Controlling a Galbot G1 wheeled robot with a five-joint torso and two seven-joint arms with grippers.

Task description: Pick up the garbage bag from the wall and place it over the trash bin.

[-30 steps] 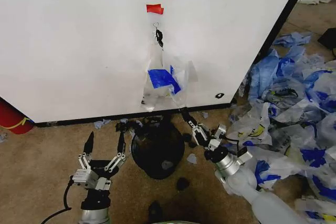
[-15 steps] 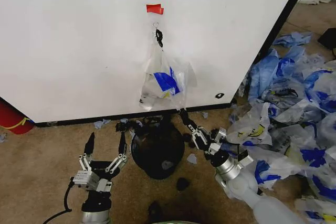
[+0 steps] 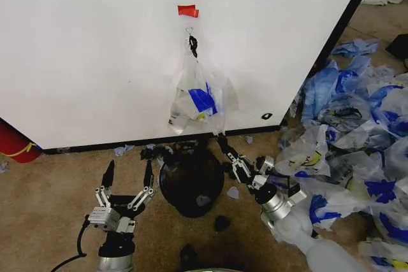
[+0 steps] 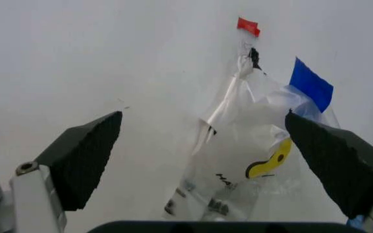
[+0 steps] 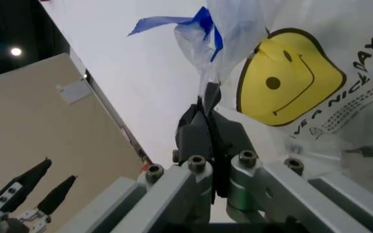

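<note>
The garbage bag (image 3: 199,101), translucent white with a blue patch, hangs from a metal hook (image 3: 189,30) under red tape (image 3: 187,10) on the white wall (image 3: 95,49). In the right wrist view its yellow smiley face (image 5: 290,82) shows. My right gripper (image 3: 222,141) is shut on the bag's bottom edge, and its pinched fingertips (image 5: 207,104) hold the plastic. The black trash bin (image 3: 185,189) stands on the floor right below the bag. My left gripper (image 3: 128,169) is open to the left of the bin; through its spread fingers (image 4: 86,155) the bag (image 4: 251,145) hangs ahead.
A big pile of blue and white plastic bags (image 3: 357,113) covers the floor at the right. A red cylinder (image 3: 13,141) stands at the wall's left foot. Black scraps (image 3: 221,223) lie around the bin. The wall's black-trimmed edge (image 3: 338,30) runs at the right.
My right arm has drawn back a little toward me while holding the bag's bottom edge. The bag has shifted, and its blue patch now looks smaller. The left gripper has stayed put.
</note>
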